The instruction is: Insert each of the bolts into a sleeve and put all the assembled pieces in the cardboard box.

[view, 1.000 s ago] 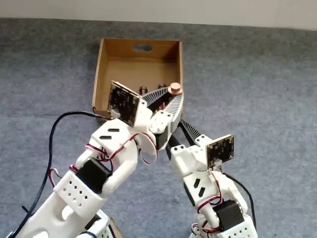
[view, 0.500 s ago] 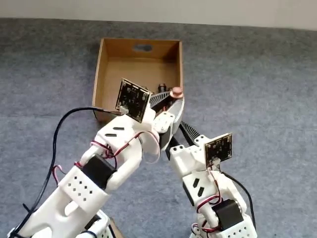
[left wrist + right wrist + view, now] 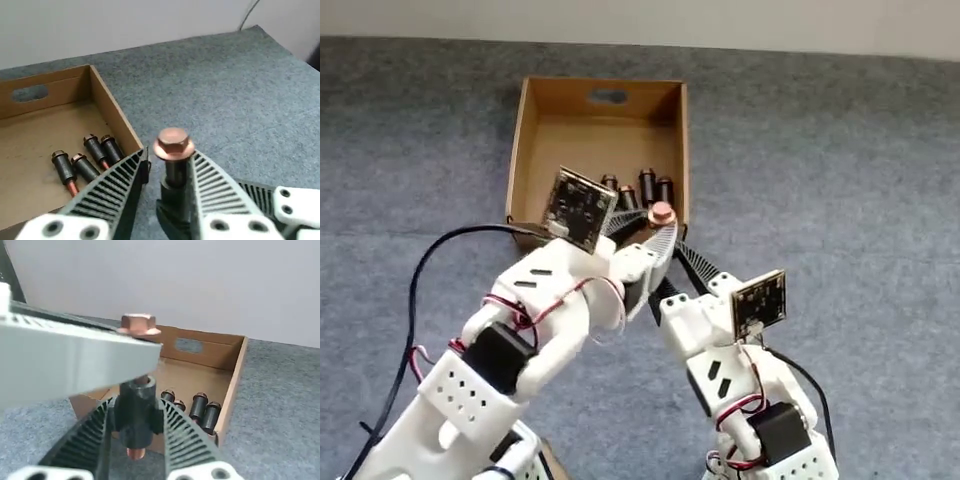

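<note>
A: Just outside the near corner of the cardboard box, your right gripper pinches the black sleeve upright, with the bolt standing in it head up.

B: Why upright?

A: So the bolt drops straight through. Its tip pokes out below, but I'd judge it only partway in.

B: And the other one?

A: Your left gripper is spread around the bolt's head, one finger close beside it, the other apart. Both arms lean in together, raised off the carpet. Four assembled pieces lie in the box; you've this one to carry over the wall.
</note>
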You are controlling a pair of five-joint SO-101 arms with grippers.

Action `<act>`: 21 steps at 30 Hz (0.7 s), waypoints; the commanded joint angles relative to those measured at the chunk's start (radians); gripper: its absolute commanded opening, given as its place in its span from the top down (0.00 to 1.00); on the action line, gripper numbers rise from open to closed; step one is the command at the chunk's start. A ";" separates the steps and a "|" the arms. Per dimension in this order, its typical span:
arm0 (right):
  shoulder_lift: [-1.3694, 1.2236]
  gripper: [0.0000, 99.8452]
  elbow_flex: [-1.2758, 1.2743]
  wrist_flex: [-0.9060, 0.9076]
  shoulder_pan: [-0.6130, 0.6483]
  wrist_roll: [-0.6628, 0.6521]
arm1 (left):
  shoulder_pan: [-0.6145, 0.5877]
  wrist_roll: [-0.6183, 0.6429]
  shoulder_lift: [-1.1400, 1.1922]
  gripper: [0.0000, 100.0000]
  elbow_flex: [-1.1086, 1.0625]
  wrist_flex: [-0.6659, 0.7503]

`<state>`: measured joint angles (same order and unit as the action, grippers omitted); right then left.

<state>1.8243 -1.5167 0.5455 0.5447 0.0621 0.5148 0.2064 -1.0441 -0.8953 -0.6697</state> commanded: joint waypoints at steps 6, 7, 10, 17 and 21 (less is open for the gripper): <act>0.012 0.99 0.001 -0.027 0.001 0.006 | -0.096 0.003 -0.022 0.83 0.245 -0.324; 0.012 0.99 0.001 -0.027 0.001 0.006 | -0.101 0.003 -0.022 0.83 0.275 -0.373; 0.012 0.99 0.001 -0.027 0.001 0.006 | -0.107 0.002 -0.022 0.83 0.326 -0.474; 0.012 0.99 0.001 -0.027 0.001 0.006 | -0.171 -0.002 -0.022 0.83 0.326 -0.502; 0.012 0.99 -0.001 -0.025 0.001 0.006 | -0.390 -0.040 -0.013 0.83 0.295 -0.555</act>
<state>1.8243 -1.5275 0.5439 0.5447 0.0621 0.2723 0.2018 -1.0549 -0.6114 -1.1976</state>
